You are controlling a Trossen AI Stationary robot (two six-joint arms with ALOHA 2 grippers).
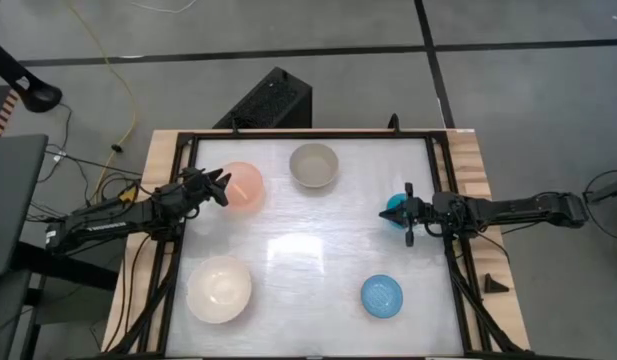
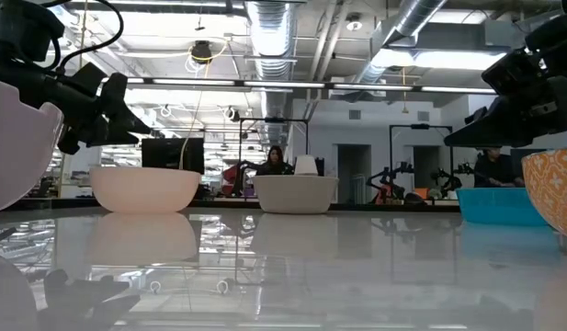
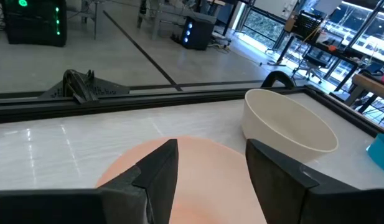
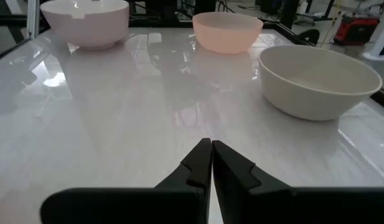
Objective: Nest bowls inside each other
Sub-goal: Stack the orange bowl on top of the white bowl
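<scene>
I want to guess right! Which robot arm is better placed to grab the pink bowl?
Probably left: its open end effector sits at the pink bowl. The right end effector is shut by the teal bowl.

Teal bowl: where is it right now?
High view: teal bowl sits at the table's right edge, under the right gripper, with the light blue bowl nearest.

Grey floor (image 1: 508, 120) w/ dark lines across it. Black box (image 1: 268, 102) stands by the table's far edge, yellow cable (image 1: 123, 90) lies on floor. Ceiling has silver ducts (image 2: 274, 23) and strip lights. A person (image 2: 276, 158) sits in the bkgd. Big windows (image 3: 341, 31) let in daylight.
</scene>
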